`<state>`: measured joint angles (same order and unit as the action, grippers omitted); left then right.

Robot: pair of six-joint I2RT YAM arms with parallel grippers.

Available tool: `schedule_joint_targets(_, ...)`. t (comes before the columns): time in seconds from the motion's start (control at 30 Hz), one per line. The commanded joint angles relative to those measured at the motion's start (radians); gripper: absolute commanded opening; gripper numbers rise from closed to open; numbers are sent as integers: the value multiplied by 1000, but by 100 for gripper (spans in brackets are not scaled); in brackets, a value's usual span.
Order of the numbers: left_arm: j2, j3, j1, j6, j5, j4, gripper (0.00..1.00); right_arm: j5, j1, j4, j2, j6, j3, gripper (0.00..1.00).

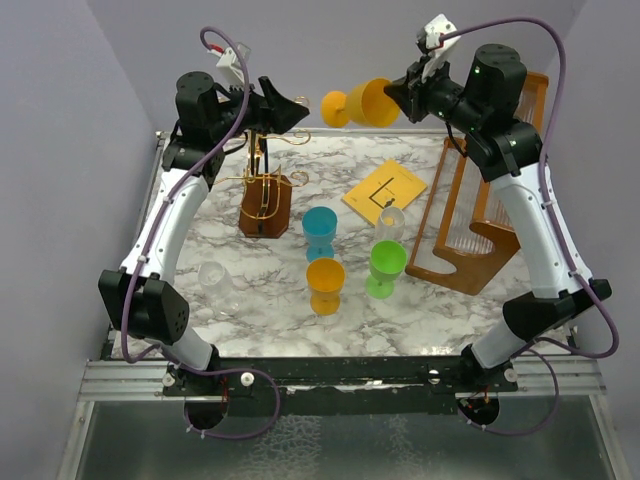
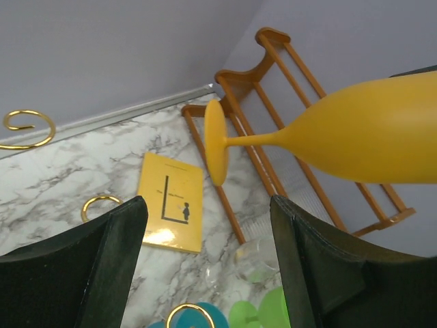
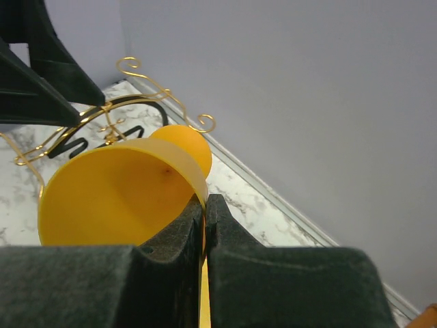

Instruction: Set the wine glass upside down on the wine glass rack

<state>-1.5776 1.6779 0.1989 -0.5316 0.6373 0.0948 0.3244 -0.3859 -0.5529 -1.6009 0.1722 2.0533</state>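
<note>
A yellow-orange wine glass (image 1: 365, 103) hangs on its side in the air at the back of the table, foot pointing left. My right gripper (image 1: 397, 92) is shut on its rim, one finger inside the bowl (image 3: 116, 198) and one outside. The wine glass rack (image 1: 263, 190), gold wire with curled arms on a dark wooden block, stands at the back left. Its curls also show in the right wrist view (image 3: 147, 78). My left gripper (image 1: 295, 110) is open and empty above the rack, its jaws facing the glass's foot (image 2: 216, 142) a short way off.
Teal (image 1: 320, 232), orange (image 1: 325, 285) and green (image 1: 386, 268) glasses stand mid-table, with a clear glass (image 1: 388, 222) behind the green one and another (image 1: 215, 285) at the left. A yellow booklet (image 1: 384, 190) lies at the back. Tall wooden frames (image 1: 480, 215) stand at the right.
</note>
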Motion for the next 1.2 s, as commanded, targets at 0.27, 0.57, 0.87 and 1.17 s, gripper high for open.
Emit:
schedule_joint_targets(0.27, -4, -84, 17, -128, 168, -149, 64, 226, -4, 30, 32, -141, -25, 1)
schedule_joint_targets(0.57, 15, -122, 16, -117, 206, -121, 38, 270, -3, 53, 40, -165, -53, 1)
schedule_joint_targets(0.87, 31, -131, 17, -124, 200, -92, 16, 266, -4, 76, 54, -155, -84, 1)
schedule_joint_targets(1.17, 65, -124, 9, -99, 139, -60, 0, 250, -3, 80, 60, -108, -119, 13)
